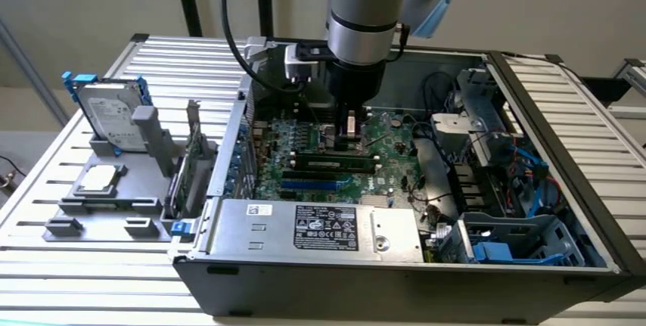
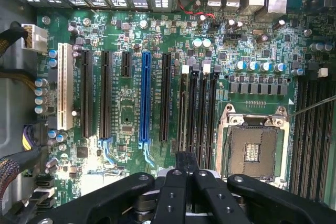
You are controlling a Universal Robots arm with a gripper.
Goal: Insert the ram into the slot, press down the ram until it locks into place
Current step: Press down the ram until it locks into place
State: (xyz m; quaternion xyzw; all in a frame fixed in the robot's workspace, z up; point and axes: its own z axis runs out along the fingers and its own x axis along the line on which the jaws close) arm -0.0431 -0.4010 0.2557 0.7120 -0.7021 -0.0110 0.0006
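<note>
Inside the open grey metal computer case [image 1: 404,280], the black two-fingered pincer [image 1: 349,143] hovers, fingers pressed together and apparently empty, above and just beyond the long green ram stick [image 1: 338,163]. The stick stands in a narrow black slot [image 1: 328,169], lengthwise across the exterior view.

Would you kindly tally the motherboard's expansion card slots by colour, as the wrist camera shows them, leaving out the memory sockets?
White expansion slot: 1
Blue expansion slot: 1
Black expansion slots: 4 (three long, one short)
Total: 6
</note>
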